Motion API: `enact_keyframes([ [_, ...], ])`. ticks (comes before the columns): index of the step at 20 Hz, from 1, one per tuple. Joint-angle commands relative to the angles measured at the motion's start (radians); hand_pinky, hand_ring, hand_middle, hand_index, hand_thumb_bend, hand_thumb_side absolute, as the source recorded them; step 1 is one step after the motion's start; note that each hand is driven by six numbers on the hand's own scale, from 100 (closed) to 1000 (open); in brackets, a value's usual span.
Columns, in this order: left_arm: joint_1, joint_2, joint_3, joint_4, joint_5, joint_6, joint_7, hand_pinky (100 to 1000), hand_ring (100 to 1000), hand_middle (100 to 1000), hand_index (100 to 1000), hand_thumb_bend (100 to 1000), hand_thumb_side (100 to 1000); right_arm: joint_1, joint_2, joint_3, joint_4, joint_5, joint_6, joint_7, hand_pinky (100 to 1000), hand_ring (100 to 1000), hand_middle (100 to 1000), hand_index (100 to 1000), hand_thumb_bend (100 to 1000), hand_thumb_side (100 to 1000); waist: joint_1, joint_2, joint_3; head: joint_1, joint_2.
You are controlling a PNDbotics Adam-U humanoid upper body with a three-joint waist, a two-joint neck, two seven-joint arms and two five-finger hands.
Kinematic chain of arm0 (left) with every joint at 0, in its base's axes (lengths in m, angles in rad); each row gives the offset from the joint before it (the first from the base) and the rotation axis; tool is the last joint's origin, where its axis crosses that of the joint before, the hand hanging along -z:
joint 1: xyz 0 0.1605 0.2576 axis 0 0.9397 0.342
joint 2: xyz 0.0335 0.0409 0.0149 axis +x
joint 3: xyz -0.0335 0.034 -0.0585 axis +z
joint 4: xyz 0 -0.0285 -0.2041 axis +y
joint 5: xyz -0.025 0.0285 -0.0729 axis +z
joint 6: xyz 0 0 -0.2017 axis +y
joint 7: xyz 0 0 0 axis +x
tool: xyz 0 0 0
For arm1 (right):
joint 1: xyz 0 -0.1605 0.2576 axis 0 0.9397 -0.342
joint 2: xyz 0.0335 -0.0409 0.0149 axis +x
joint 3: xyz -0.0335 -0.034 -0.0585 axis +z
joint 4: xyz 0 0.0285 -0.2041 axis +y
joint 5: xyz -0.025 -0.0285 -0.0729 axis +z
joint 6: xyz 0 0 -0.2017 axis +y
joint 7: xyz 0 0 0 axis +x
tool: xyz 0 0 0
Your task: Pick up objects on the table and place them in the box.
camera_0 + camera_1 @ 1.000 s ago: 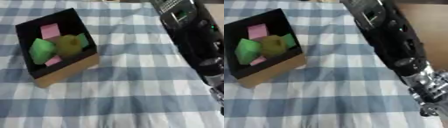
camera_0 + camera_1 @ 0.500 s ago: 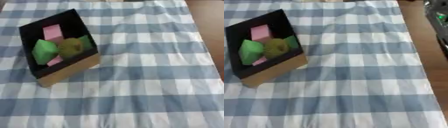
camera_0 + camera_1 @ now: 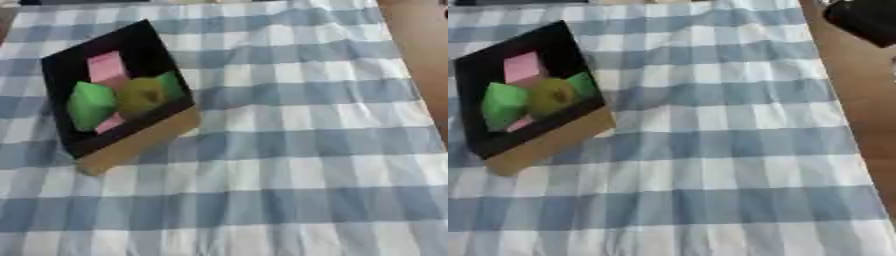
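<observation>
The box (image 3: 140,142) stands at the left on the checked cloth, with a black inside and a brown cardboard front wall. In it lie a pink block (image 3: 107,67), a green block (image 3: 90,102), an olive round thing (image 3: 140,95), a second green piece (image 3: 171,82) and a bit of pink (image 3: 109,123) near the front wall. No loose object shows on the cloth. A black part of my right arm (image 3: 866,20) sits at the upper right corner of the right eye view. Neither hand shows.
A blue and white checked cloth (image 3: 289,150) covers the table. The bare wooden tabletop (image 3: 859,100) runs along the cloth's right edge. The cloth's far edge lies at the top of the views.
My right arm, which crossed the right side of the views a second ago, has drawn out toward the upper right. The camera has shifted a little. The box's contents have not moved.
</observation>
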State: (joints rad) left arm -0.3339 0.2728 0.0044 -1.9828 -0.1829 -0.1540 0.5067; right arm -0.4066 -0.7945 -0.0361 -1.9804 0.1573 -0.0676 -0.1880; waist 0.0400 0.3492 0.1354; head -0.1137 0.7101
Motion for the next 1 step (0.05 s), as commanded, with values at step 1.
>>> enact_keyframes([
  [1, -0.003, 0.023, 0.013, -0.017, -0.008, -0.002, 0.009, 760, 801, 711, 791, 417, 703, 0.005, 0.008, -0.032, -0.020, -0.018, -0.037, -0.022, 865, 832, 716, 841, 100, 558, 0.012, -0.031, -0.002, 0.005, -0.011],
])
